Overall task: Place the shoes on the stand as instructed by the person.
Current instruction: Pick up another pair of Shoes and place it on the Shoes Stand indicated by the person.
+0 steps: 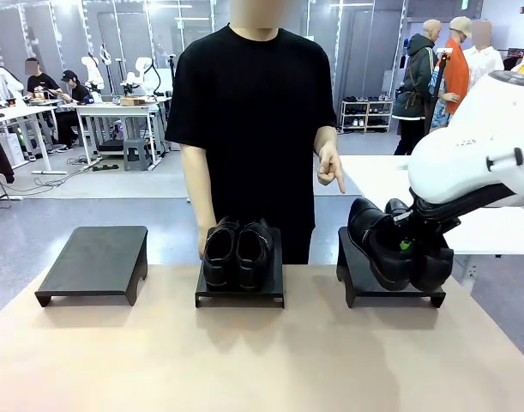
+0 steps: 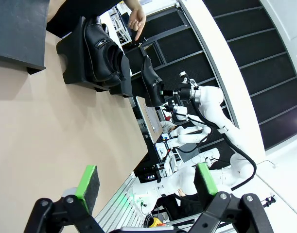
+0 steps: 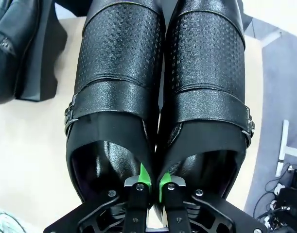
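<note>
Near the tabletop's far right edge, right claw [image 3: 151, 187] pinches buckled shoes [image 1: 397, 245] tilted over the stand [image 1: 390, 287] the person's hand [image 1: 331, 168] indicates; level soles before releasing.

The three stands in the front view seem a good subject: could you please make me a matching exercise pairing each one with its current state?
Column one:
1. left stand
2. middle stand
3. right stand

Column two:
A. a pair of shoes rests flat on it
B. bare on top
C. the right gripper holds the buckled pair tilted over it, and the person's hand points down at it

Pairs: 1-B, 2-A, 3-C
</note>
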Tool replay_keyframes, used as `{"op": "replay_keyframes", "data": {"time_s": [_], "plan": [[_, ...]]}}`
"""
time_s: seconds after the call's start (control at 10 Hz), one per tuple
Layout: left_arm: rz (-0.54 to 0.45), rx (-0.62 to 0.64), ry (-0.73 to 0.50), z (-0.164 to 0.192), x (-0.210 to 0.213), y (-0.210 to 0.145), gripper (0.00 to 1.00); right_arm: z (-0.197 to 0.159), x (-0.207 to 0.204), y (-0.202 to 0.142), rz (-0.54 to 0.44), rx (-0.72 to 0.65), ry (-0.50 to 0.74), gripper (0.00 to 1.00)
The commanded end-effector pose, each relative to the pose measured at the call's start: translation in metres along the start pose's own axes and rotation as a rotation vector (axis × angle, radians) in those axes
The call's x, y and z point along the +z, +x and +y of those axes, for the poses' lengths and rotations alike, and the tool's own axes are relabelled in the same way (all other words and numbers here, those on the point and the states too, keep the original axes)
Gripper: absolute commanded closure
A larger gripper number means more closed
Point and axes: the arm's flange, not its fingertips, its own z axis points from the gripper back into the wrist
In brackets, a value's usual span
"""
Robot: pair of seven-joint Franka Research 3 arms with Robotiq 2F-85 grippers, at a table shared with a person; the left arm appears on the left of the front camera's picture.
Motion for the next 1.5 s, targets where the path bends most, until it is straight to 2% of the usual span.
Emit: {"op": "replay_keyframes", "data": {"time_s": [0.0, 0.5, 0.8, 1.4], "plan": [[0.012, -0.02, -0.009, -0.002, 0.002, -0.001, 0.0, -0.007, -0.011, 0.025, -0.063, 0.026, -0.007, 0.93], [0.012, -0.02, -0.009, -0.002, 0.002, -0.001, 0.0, -0.026, -0.057, 0.053, -0.082, -0.008, -0.032, 0.93], [0.012, -0.02, -0.009, -0.002, 0.002, -0.001, 0.0, -0.03, -0.078, 0.056, -0.077, -0.014, -0.051, 0.93], [0.012, -0.02, -0.009, -0.002, 0.002, -0.001, 0.0, -0.032, -0.104, 0.062, -0.124, -0.041, -0.056, 0.93]]}}
